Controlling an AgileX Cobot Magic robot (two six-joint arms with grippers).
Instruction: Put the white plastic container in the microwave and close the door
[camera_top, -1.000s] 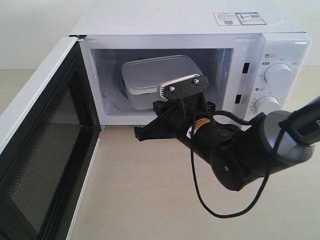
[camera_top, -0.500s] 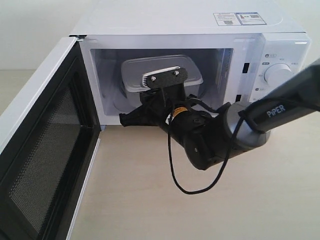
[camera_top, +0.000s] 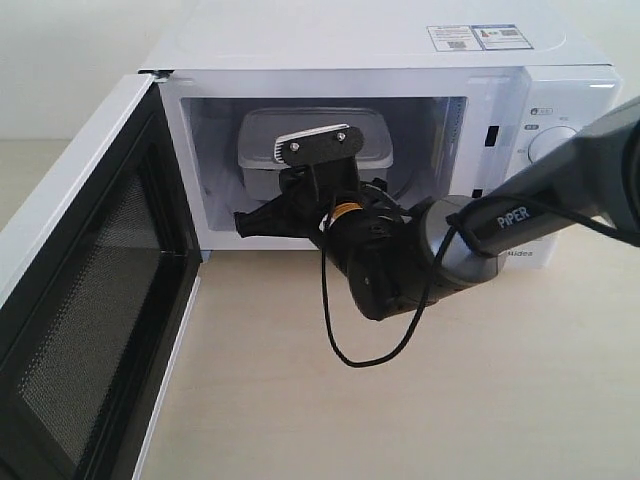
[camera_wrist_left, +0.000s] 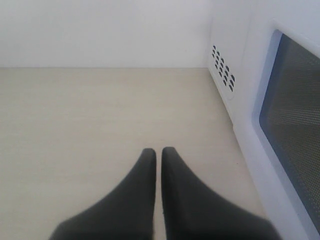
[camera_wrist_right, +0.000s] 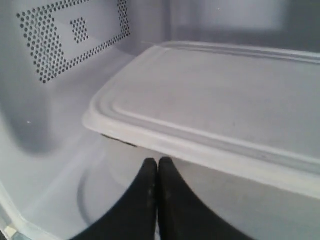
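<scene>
we judge placing nearly done: the right gripper (camera_wrist_right: 158, 165), closed and empty, has the container (camera_wrist_right: 215, 105) just ahead of its tips, inside the microwave (camera_top: 350, 40). next, withdraw, then swing the door (camera_top: 90, 300) shut.

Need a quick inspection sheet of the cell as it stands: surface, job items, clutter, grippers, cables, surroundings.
Surface: pale wood-look table, bare in front of the microwave.
Job's things: container, lid on, inside the microwave; door wide open.
Clutter: nothing seen.
Grippers: right gripper reaches into the cavity, jaws shut, empty, tips at the container's side below the lid rim; contact unclear. Left gripper jaws shut, empty, over bare table beside the door's outer face.
Cables: black cable hangs in a loop off the right arm, above the table.
Surroundings: plain white wall.
</scene>
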